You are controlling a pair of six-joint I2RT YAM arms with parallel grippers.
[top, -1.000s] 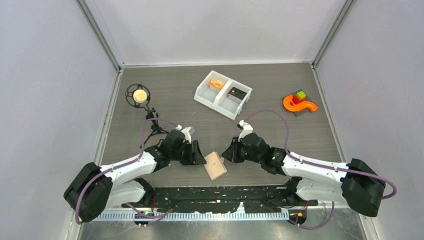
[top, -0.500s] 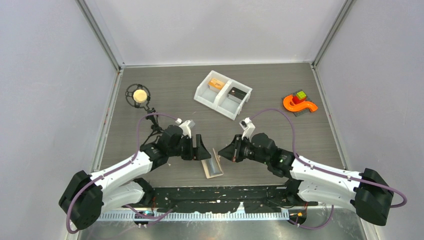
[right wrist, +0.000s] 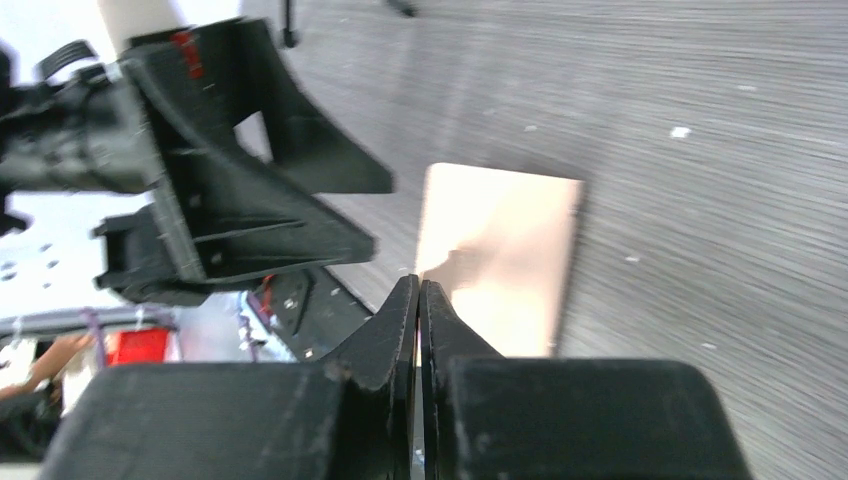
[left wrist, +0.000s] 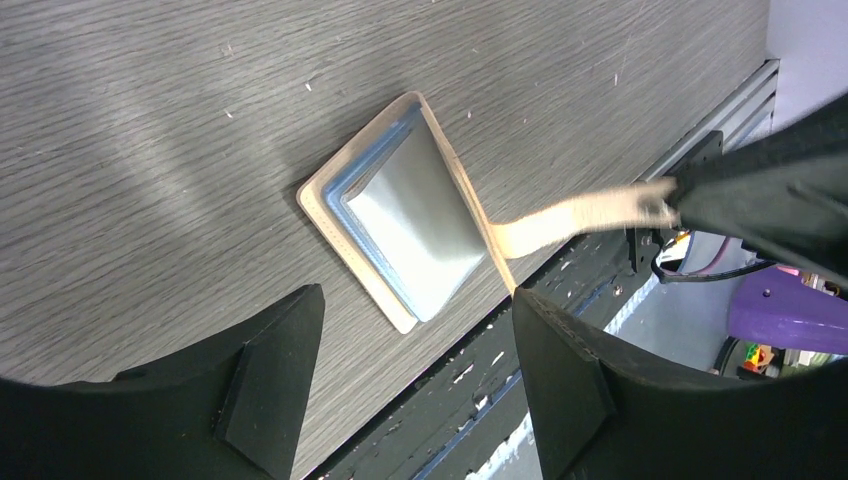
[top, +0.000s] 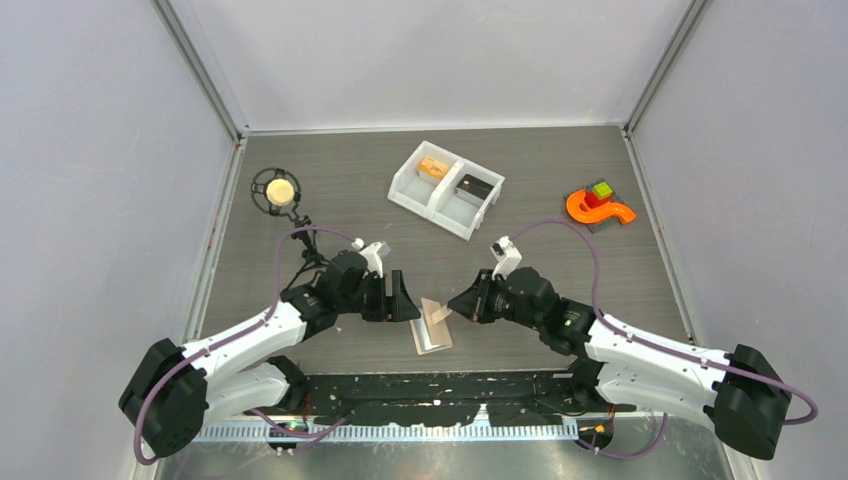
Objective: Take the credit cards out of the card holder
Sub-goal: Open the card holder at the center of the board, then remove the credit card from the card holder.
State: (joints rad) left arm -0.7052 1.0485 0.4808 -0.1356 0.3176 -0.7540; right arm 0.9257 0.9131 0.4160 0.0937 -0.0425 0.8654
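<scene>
top external view: where's the card holder [top: 432, 330]?
— open on the table, just right of the left gripper [top: 404, 300], whose jaws stand wide. the right gripper [top: 455, 306] pinches its tan flap [left wrist: 575, 213], raised.

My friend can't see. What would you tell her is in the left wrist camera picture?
An open beige card holder with light blue lining lies flat on the grey wooden table, while the right arm's black fingers pinch its tan flap, stretched out sideways. The left arm's fingers stand open in front, touching nothing.
</scene>
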